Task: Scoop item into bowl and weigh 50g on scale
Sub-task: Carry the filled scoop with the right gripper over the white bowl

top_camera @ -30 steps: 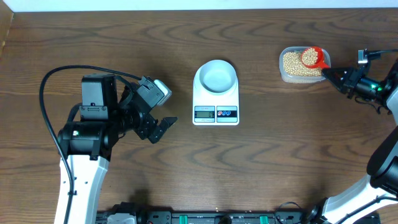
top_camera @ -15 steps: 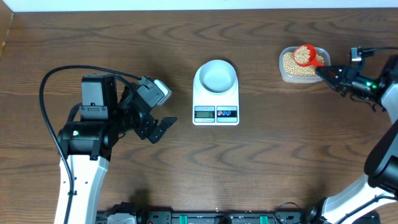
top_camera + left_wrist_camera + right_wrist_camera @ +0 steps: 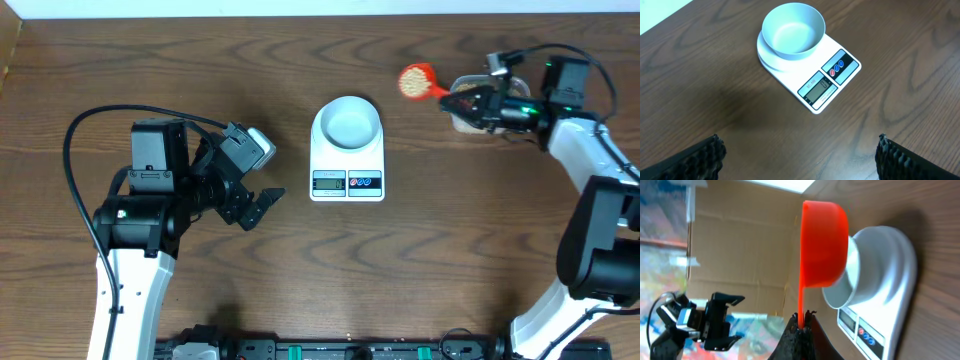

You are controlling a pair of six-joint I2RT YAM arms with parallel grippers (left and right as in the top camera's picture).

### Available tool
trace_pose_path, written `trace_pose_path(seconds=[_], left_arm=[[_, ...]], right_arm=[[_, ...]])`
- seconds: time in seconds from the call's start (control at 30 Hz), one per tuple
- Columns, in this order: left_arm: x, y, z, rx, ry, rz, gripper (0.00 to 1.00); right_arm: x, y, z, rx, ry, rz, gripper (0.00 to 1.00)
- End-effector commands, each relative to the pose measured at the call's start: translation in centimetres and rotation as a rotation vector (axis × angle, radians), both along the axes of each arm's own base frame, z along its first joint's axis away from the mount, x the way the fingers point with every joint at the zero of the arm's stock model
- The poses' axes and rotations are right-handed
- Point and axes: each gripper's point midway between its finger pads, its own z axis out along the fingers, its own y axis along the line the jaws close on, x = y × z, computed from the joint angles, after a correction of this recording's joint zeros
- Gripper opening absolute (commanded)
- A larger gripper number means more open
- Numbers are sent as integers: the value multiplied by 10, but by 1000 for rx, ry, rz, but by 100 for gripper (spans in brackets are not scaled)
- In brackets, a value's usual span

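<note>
Right hand (image 3: 460, 100) pinches the red scoop (image 3: 428, 79) by its handle, beans (image 3: 410, 82) seemingly level so none spill, short of the empty bowl (image 3: 347, 124) on the scale (image 3: 347, 183). Left hand (image 3: 262, 205) wide open, parked aside.

Robotics lab bench. Two white-and-black robot arms, left (image 3: 130, 290) and right (image 3: 590, 160), work at a dark wood-grain table (image 3: 450, 250). Black cable (image 3: 100, 111) loops loose. Equipment rail (image 3: 350, 350) runs along the near edge. Cardboard panel (image 3: 740, 240) stands beyond the table.
</note>
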Motion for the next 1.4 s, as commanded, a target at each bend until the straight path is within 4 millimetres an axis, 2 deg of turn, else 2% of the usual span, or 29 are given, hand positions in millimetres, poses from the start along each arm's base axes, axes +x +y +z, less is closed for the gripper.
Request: trace_pose_path(seconds=[0.0, 0.2, 0.37, 0.57, 0.73, 0.87, 1.0, 1.37], left_arm=[[3, 1, 6, 5, -22, -5, 98], [3, 1, 6, 5, -22, -5, 98], [3, 1, 6, 5, -22, -5, 98], [3, 1, 6, 5, -22, -5, 98], [3, 1, 6, 5, -22, -5, 98], [3, 1, 6, 5, -22, -5, 98], [3, 1, 6, 5, -22, -5, 98], [3, 1, 6, 5, -22, -5, 98]], right_arm=[[-8, 30, 2, 18, 36, 68, 1], [-9, 61, -8, -55, 6, 91, 1], [-10, 82, -19, -153, -121, 120, 1], [-13, 92, -22, -196, -231, 160, 1], [-14, 94, -23, -224, -346, 190, 1], [-16, 93, -27, -248, -379, 201, 1], [-15, 87, -44, -340, -370, 188, 1], [-13, 86, -48, -393, -462, 207, 1]])
